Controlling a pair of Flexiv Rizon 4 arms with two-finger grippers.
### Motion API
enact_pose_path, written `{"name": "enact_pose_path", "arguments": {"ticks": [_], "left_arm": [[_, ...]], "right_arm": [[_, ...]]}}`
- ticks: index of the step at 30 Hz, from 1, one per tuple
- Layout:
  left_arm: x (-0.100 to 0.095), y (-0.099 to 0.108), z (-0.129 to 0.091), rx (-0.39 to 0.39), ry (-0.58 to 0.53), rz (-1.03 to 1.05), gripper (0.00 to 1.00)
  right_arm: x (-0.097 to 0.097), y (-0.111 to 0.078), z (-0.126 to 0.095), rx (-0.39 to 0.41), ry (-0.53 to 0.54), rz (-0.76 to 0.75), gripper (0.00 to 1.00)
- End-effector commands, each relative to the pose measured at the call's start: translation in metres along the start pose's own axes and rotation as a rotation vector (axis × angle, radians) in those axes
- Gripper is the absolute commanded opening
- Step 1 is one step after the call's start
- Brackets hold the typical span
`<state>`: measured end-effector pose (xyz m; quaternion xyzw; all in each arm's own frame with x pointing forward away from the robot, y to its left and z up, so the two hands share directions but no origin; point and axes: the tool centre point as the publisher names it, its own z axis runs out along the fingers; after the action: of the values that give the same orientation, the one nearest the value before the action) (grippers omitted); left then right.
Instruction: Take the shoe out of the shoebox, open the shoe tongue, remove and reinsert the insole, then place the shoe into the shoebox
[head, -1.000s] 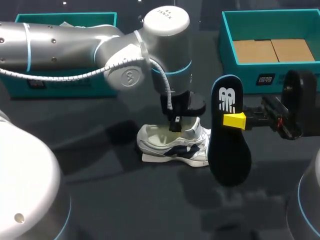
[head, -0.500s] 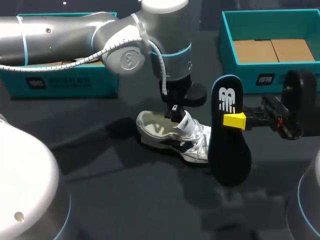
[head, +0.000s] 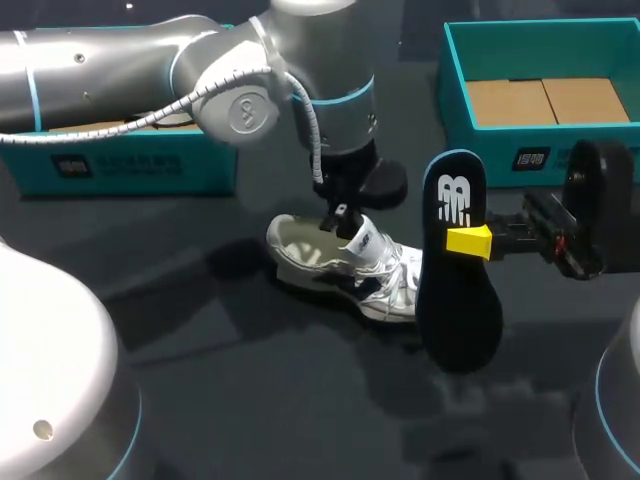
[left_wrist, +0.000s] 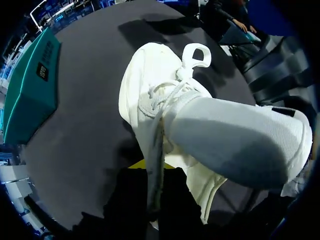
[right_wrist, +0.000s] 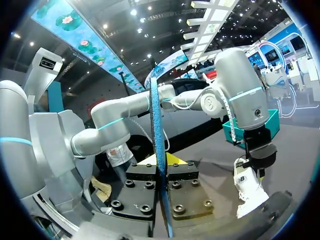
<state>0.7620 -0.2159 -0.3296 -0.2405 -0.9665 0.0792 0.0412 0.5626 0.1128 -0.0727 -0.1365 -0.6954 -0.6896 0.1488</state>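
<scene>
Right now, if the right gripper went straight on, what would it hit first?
Probably the left arm, with the carried insole touching first. Depth is unclear.

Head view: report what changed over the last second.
The left tool, shut on the tongue, moved up and slightly left in the view. That pulled the tongue open and turned and tilted the shoe on the table. The right tool kept the insole clamped upright in the same spot. Both shoeboxes stayed put.
</scene>
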Motion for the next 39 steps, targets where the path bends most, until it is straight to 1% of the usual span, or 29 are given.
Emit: {"name": "enact_pose_path", "arguments": {"ticks": [1, 3, 4, 6, 8, 9, 10, 11, 12, 14, 16, 19, 22, 27, 33, 39], "left_arm": [[0.011, -0.001, -0.018, -0.010, 0.001, 0.267, 0.00], [0.013, 0.000, -0.024, -0.019, -0.016, 0.356, 0.00], [0.015, -0.001, -0.027, -0.008, -0.009, 0.438, 0.00], [0.017, -0.001, -0.030, -0.020, -0.026, 0.536, 0.00], [0.020, -0.001, -0.033, -0.018, -0.030, 0.634, 0.00], [0.021, -0.001, -0.033, -0.004, -0.018, 0.704, 0.00], [0.022, 0.000, -0.033, 0.005, -0.030, 0.758, 0.00], [0.022, 0.000, -0.032, -0.012, -0.027, 0.788, 0.00], [0.022, 0.000, -0.030, -0.006, -0.022, 0.853, 0.00], [0.022, -0.002, -0.027, -0.010, -0.020, 0.893, 0.00], [0.022, -0.003, -0.025, 0.010, -0.016, 0.960, 0.00], [0.027, -0.005, -0.024, 0.012, -0.029, 1.051, 0.00], [0.031, -0.008, -0.023, 0.004, -0.049, 1.113, 0.00], [0.032, -0.016, -0.016, -0.014, -0.061, 1.176, 0.00], [0.033, -0.020, -0.008, -0.015, -0.052, 1.224, 0.00], [0.029, -0.028, 0.005, -0.031, -0.009, 1.214, 0.00]], "right_arm": [[0.007, -0.001, -0.001, -0.002, -0.014, -0.001, 0.00], [0.007, -0.001, -0.001, -0.002, -0.014, -0.001, 0.00], [0.007, -0.001, -0.001, -0.002, -0.014, -0.001, 0.00], [0.007, -0.001, -0.001, -0.002, -0.014, -0.001, 0.00], [0.007, -0.001, -0.001, -0.002, -0.014, -0.001, 0.00], [0.007, -0.001, -0.001, -0.002, -0.014, -0.001, 0.00], [0.007, -0.001, -0.001, -0.002, -0.014, -0.001, 0.00], [0.007, -0.001, -0.001, -0.002, -0.014, -0.001, 0.00], [0.007, -0.001, -0.001, -0.002, -0.014, -0.001, 0.00], [0.007, -0.001, -0.001, -0.002, -0.014, -0.001, 0.00], [0.007, -0.001, -0.001, -0.002, -0.014, -0.001, 0.00], [0.007, -0.001, -0.001, -0.002, -0.014, -0.001, 0.00], [0.007, -0.001, -0.001, -0.002, -0.014, -0.001, 0.00], [0.007, -0.001, -0.001, -0.002, -0.014, -0.001, 0.00], [0.007, -0.001, -0.001, -0.002, -0.014, -0.001, 0.00], [0.007, -0.001, -0.001, -0.002, -0.014, -0.001, 0.00]]}}
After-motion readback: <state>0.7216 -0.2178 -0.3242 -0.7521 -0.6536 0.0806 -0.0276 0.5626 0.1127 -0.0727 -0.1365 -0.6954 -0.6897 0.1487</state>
